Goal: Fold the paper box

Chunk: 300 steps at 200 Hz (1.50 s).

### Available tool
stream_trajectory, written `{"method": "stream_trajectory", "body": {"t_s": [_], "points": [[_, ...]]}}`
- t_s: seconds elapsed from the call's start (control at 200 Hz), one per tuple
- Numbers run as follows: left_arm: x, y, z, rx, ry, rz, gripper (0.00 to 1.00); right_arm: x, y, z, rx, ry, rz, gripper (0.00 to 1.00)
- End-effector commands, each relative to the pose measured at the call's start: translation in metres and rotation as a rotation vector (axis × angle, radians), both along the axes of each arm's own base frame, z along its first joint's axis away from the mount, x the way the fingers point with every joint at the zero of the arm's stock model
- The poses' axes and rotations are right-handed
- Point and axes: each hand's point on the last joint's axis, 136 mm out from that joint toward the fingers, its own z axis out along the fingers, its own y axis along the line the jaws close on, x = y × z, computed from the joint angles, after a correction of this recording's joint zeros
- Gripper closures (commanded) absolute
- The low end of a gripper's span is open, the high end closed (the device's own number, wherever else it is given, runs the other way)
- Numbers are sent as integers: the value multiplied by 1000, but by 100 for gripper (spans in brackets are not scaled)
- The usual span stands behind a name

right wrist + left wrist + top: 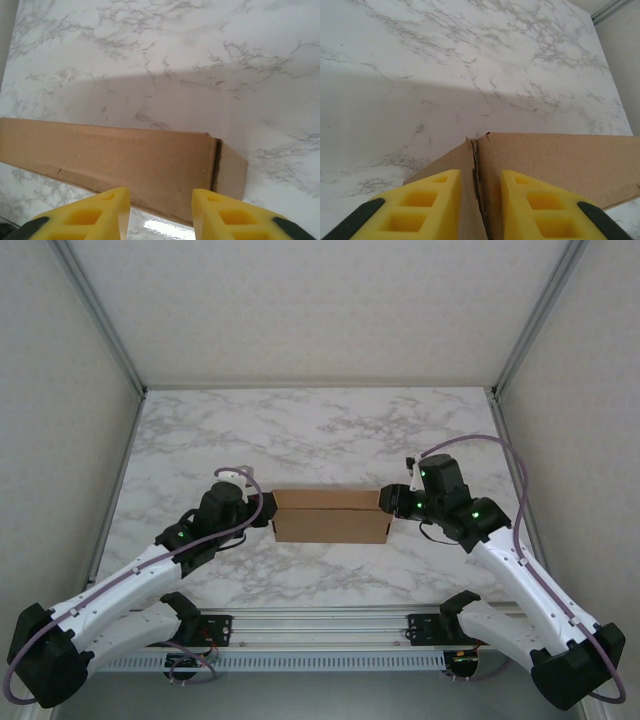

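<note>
Left end effector [480, 175], mine, straddles 9 o'clock end of paper box [560, 160]; grip unclear. My right end effector [161, 192], at 3 o'clock end: jaws apart.

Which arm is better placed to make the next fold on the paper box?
Probably left. The left gripper straddles the seam at one end of the paper box, a finger on either side of it. The right gripper stands open at the other end, gripping nothing.

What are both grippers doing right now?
Left gripper: part open, straddling the box end.
Right gripper: open, holding nothing.
</note>
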Motion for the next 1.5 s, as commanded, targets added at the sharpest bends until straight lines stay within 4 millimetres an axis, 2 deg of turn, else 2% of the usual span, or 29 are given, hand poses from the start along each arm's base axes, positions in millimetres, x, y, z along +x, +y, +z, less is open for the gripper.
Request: {"method": "stream_trajectory", "body": {"t_s": [0.0, 0.075, 0.27, 0.391, 0.581, 0.661, 0.846, 0.986, 1.091, 1.177, 1.327, 1.497], "points": [[-5, 14, -16, 91, 54, 24, 73, 4, -17, 2, -66, -4, -52, 62], [-4, 13, -15, 91, 54, 21, 73, 7, -23, -9, -77, 35, -75, 61], [-3, 12, -20, 102, 59, 18, 73, 12, -11, -28, -29, 101, -43, 60], [-4, 11, -24, 102, 70, 9, 73, 8, -7, -45, -15, 149, -37, 66], [-5, 10, -31, 93, 80, 6, 74, -8, -6, -81, 3, 259, -49, 83], [-6, 9, -32, 88, 84, 4, 74, -13, -8, -90, -3, 283, -53, 86], [-1, 23, -4, 118, 28, 48, 73, -14, -16, -89, -41, 267, -72, 86], [4, 35, 24, 156, -11, 81, 73, -14, -16, -85, -32, 255, -73, 86], [4, 37, 37, 140, -33, 88, 72, -15, -15, -82, -21, 247, -73, 86], [1, 29, 35, 93, -22, 50, 69, -16, -16, -82, -15, 243, -76, 86], [-7, 0, 22, -27, 25, -62, 55, -19, -15, -85, -16, 244, -73, 86], [-9, -9, 1, -66, 63, -86, 56, -20, -17, -86, -19, 242, -75, 86]]}}
